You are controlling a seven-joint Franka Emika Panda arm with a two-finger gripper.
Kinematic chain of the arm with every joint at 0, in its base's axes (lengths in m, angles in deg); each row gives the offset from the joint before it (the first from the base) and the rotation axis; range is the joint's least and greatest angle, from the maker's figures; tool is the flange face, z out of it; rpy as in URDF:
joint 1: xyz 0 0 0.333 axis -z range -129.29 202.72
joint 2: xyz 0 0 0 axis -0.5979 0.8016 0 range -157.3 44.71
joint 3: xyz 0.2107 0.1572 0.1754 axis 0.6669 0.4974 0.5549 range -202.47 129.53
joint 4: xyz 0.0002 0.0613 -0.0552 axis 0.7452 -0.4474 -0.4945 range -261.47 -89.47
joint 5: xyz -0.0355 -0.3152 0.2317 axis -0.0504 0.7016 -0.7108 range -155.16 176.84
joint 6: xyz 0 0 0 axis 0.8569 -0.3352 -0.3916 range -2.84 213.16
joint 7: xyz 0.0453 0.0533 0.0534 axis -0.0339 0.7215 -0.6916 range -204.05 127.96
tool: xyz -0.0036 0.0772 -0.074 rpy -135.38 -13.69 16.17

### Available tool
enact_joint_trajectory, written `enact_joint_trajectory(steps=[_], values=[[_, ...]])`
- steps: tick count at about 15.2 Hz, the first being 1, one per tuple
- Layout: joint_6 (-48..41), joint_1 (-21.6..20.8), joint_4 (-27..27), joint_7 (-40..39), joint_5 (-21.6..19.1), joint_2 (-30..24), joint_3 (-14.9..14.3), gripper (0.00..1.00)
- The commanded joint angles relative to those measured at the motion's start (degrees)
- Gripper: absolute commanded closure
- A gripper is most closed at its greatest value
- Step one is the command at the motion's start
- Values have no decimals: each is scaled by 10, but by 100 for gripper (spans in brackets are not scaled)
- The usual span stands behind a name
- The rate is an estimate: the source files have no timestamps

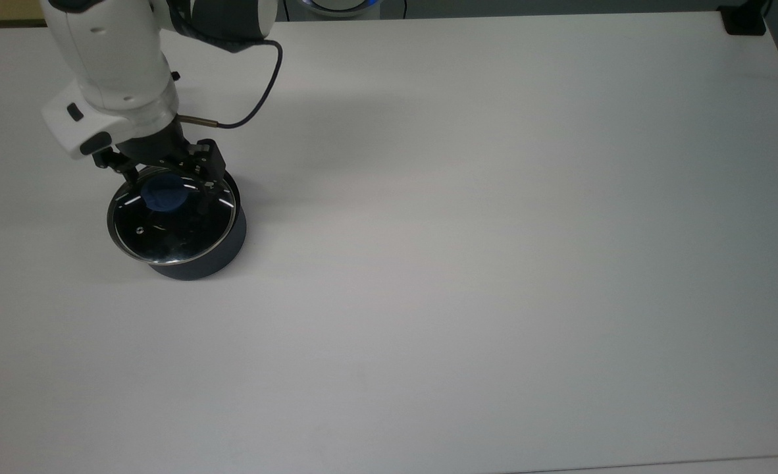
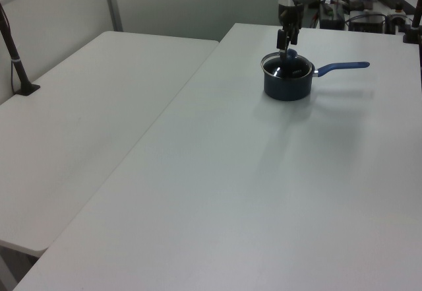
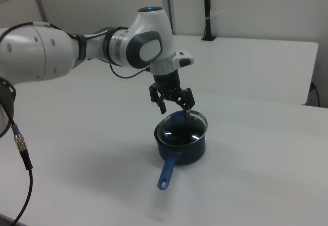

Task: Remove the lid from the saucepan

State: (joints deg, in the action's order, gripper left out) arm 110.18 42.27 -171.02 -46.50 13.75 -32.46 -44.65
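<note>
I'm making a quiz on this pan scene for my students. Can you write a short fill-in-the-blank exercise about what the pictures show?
1. The lid rests on the ____.
2. The knob in the middle of the lid is coloured ____.
3. The gripper hangs open just ____ the knob.
4. In the right view, the saucepan's handle points toward the picture's ____ edge.

Missing words: saucepan; blue; above; bottom

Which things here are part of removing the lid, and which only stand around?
Part of the job:
- lid, resting on the pot
- saucepan
- gripper, open, above the lid's blue knob

Only standing around:
- black cable on the arm
- second table
- black post
</note>
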Motion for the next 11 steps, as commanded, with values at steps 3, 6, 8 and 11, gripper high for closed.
enact_joint_trajectory(steps=[3, 6, 8, 11], values=[[16, -6, -10, -35, 19, 2, -3, 0], [38, -7, -16, -37, 20, 8, -3, 3], [39, -7, -16, -37, 20, 9, -3, 12], [39, -7, -16, -37, 25, 11, -3, 16]])
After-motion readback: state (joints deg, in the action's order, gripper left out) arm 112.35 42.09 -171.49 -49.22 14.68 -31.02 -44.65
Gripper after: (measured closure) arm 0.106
